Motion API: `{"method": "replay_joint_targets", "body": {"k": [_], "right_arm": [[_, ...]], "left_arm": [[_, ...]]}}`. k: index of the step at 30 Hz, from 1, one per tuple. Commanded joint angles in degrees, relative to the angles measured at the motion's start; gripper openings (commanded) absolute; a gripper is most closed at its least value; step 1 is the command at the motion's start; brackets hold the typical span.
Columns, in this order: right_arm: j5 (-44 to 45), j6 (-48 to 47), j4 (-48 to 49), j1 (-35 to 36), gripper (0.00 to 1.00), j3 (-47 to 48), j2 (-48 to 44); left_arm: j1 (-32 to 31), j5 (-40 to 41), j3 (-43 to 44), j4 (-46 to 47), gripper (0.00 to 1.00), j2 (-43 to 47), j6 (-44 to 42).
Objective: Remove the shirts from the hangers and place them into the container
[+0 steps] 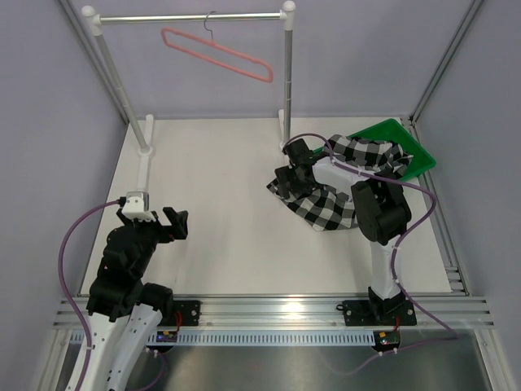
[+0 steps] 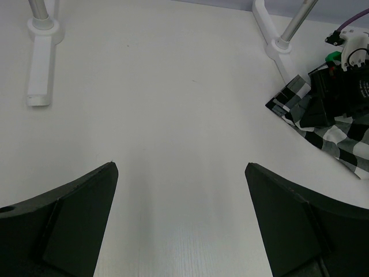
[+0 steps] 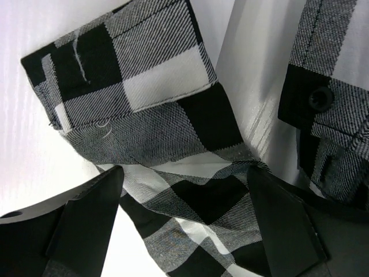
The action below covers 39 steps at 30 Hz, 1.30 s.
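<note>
The black-and-white checked shirt (image 1: 330, 210) lies crumpled, partly in the green container (image 1: 417, 155) and partly spilling left onto the table. My right gripper (image 1: 290, 177) hovers low over the shirt's left edge. In the right wrist view it (image 3: 184, 190) is open, with checked fabric and a sleeve cuff (image 3: 132, 86) lying between and beyond the fingers, ungripped. The pink hanger (image 1: 216, 53) hangs bare and tilted on the rail. My left gripper (image 1: 175, 221) is open over bare table at the left (image 2: 181, 167); from there the shirt (image 2: 337, 138) shows far right.
The silver rail (image 1: 191, 16) spans two posts (image 1: 286, 73) with white feet (image 1: 146, 159) (image 2: 40, 81) on the table. Grey enclosure walls stand on both sides. An aluminium mounting rail (image 1: 269, 309) runs along the near edge.
</note>
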<state>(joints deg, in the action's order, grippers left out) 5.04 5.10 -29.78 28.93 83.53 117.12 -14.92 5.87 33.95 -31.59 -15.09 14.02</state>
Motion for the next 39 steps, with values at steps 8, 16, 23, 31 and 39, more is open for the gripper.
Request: {"method": "replay_joint_targets", "body": {"k": [8,16,23,31,39], "right_arm": [[0.94,0.17,0.6,0.08,0.62,0.41,0.92],[1.46,-0.01,-1.07,0.08,0.22,-3.1,-4.79],[5.77,-1.06,-3.96,-0.01,0.0,-1.97,-12.17],[25.63,-2.38,-10.47,-5.01,0.0,11.91,-18.86],[22.22,6.31,-9.33,-22.85,0.0,23.16,-20.19]], "left_arm": [[-0.29,-0.07,-0.38,2.15,0.99,-0.29,0.66],[-0.29,0.02,-0.29,2.15,0.99,-0.29,0.66],[-0.29,0.02,-0.29,2.06,0.99,-0.29,0.66],[-0.29,-0.07,-0.38,2.06,0.99,-0.11,0.66],[-0.29,-0.16,-0.38,2.15,0.99,-0.11,0.66]]}}
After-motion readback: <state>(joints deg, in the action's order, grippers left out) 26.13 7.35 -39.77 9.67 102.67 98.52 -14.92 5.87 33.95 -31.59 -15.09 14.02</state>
